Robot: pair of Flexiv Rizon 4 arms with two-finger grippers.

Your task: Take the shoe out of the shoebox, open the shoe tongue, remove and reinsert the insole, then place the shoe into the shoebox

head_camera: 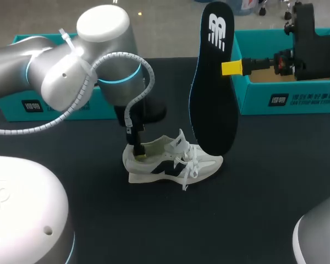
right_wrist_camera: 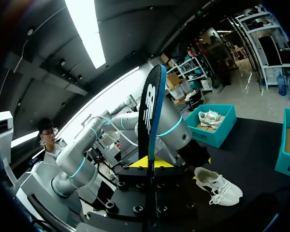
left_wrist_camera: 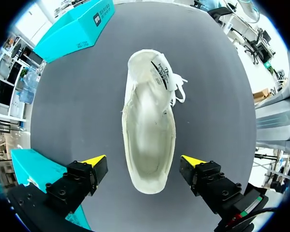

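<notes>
Head view — white shoe [head_camera: 170, 165], dark stripe, black insole [head_camera: 212, 110] upright

A dark table [head_camera: 264, 220] spreads underneath, and a spare white sneaker [right_wrist_camera: 210, 117] lies inside a teal box [right_wrist_camera: 217, 137].

The shoe [head_camera: 170, 159] sits on its sole in the middle of the table [head_camera: 264, 198], toe to the right. The left gripper [left_wrist_camera: 144, 162] hangs over the heel, one finger on each side. The right gripper [head_camera: 231, 67] pinches the insole [head_camera: 214, 99], which stands on end behind the toe, maybe touching it. A shoebox [head_camera: 289, 99] lies at the back right and another box [head_camera: 49, 107] at the back left.
</notes>
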